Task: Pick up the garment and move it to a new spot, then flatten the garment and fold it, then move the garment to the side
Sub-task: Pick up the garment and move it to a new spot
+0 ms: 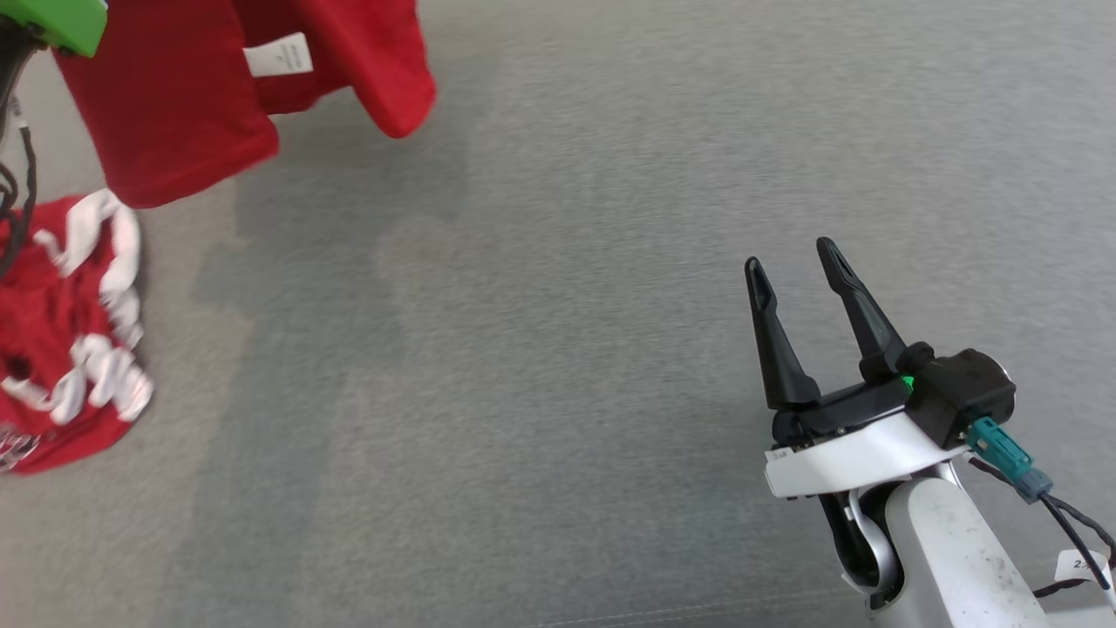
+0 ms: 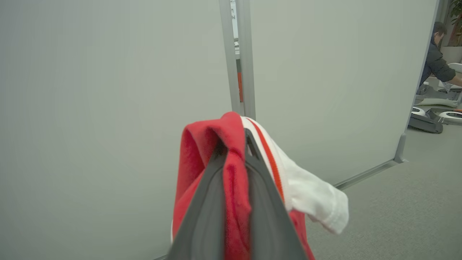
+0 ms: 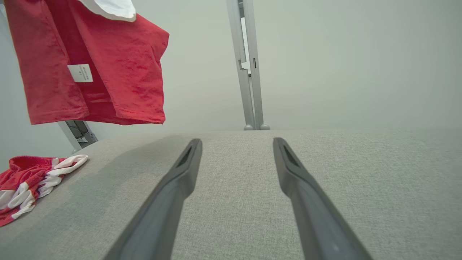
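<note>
White label (image 1: pixel 279 58) on hanging red garment (image 1: pixel 166 122), print illegible

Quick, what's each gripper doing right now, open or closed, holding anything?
Left gripper: closed on the red garment, which hangs from it.
Right gripper: open, holding nothing.

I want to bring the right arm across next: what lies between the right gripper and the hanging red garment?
Nothing: in the head view, bare grey surface runs from the right gripper to the hanging red garment.
</note>
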`<state>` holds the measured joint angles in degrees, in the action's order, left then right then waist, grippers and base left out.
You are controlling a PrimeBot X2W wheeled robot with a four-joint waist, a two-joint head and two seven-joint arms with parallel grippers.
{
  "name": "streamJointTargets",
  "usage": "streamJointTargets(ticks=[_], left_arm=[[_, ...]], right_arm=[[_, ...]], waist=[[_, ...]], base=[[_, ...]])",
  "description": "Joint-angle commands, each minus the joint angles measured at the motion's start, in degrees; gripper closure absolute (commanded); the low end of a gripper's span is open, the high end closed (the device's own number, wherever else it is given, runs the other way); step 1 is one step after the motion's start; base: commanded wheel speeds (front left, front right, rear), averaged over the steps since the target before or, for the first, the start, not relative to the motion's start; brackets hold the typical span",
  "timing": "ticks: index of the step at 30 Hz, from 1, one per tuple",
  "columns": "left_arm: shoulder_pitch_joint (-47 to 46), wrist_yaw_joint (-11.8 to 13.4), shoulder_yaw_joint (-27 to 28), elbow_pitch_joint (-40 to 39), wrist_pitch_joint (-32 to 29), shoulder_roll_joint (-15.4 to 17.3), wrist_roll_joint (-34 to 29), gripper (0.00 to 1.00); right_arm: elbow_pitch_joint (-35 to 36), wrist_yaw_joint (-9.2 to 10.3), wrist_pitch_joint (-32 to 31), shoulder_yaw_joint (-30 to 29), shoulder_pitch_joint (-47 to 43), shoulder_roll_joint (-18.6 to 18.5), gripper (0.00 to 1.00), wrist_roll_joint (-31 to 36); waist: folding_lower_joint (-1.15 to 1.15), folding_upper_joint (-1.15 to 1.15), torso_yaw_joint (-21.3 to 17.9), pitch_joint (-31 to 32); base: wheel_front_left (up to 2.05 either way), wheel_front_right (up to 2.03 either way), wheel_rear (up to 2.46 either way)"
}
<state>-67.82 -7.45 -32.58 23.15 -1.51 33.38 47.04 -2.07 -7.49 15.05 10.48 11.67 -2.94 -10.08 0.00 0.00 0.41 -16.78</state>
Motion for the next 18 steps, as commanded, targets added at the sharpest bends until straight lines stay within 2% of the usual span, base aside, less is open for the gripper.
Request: streamJointTargets(ticks=[1,5,10,14,18], left_arm=[[0.2,0.4,0.1,-1.4,-0.7,-0.3,0.9,1.00],[-0.2,1.0,-0.8,-5.5,-2.4,-1.6,1.3,1.00],[1.1,1.7,-4.4,-9.6,-3.9,-4.5,-0.2,1.00],[4.9,1.8,-7.4,-9.4,-3.6,-6.8,-0.1,1.00],[11.0,1.4,-8.5,-5.6,1.2,-9.7,1.4,1.00]], right_arm=[[0.3,-0.01,0.2,0.1,-1.0,0.0,0.00,-0.9],[1.0,-0.02,0.2,-0.2,-0.5,0.1,0.00,-2.9],[1.6,-0.02,0.2,-1.5,-1.0,0.1,0.00,-4.7],[1.7,-0.02,0.2,-2.0,-1.4,0.1,0.00,-5.4],[1.5,-0.02,0.2,-1.4,-1.6,0.1,0.00,-5.0]], waist=[[0.00,0.00,-11.4,6.0],[0.00,0.00,-17.4,5.2],[0.00,0.00,-22.3,3.2],[0.00,0.00,-23.3,1.3],[0.00,0.00,-22.4,-0.6]], base=[[0.00,0.00,0.00],[0.00,0.00,0.00],[0.00,0.00,0.00],[0.00,0.00,0.00],[0.00,0.00,0.00]])
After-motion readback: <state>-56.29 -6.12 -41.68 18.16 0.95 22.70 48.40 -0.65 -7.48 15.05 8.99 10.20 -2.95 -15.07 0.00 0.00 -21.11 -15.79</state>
